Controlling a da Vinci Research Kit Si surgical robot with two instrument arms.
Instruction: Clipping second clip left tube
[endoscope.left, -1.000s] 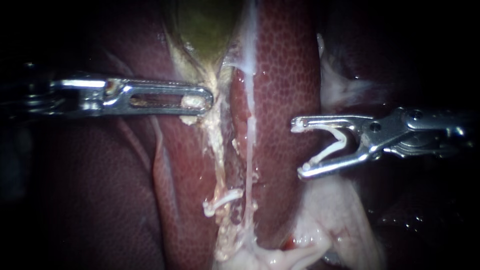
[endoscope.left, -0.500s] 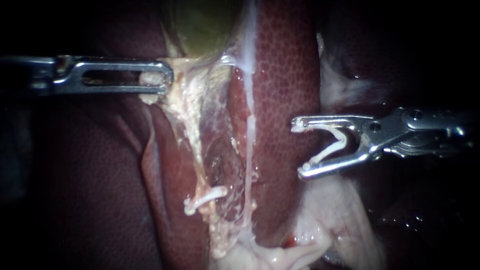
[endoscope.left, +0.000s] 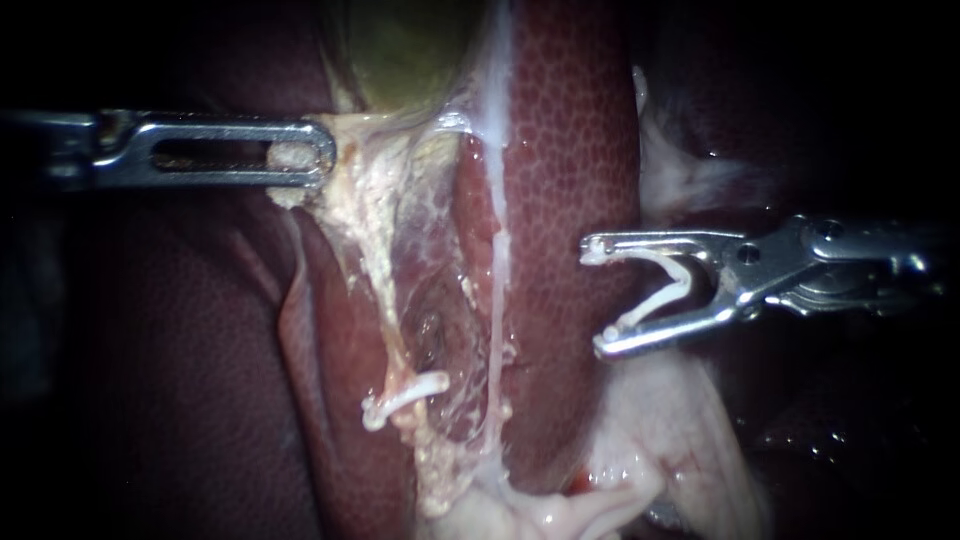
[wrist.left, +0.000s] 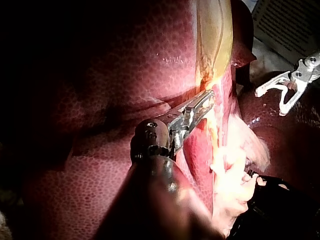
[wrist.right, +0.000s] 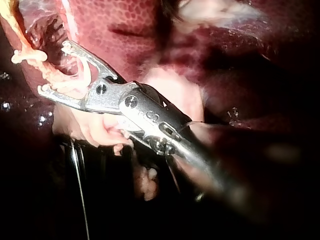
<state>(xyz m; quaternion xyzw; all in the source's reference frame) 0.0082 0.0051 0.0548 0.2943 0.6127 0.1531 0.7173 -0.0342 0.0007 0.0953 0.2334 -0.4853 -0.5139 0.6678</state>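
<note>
Your liver (endoscope.left: 570, 150) is dark red with honeycomb mottling; gallbladder (endoscope.left: 410, 50), upper centre, olive-green; stringy tissue (endoscope.left: 370, 215) cream-yellow; lower clip (endoscope.left: 405, 393) and loaded clip (endoscope.left: 665, 290) both white; left instrument (endoscope.left: 300, 155) and right instrument (endoscope.left: 596, 297) silver.

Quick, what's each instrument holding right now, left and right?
Left instrument: closed on pale tissue.
Right instrument: spread wide, holding an open clip.
</note>
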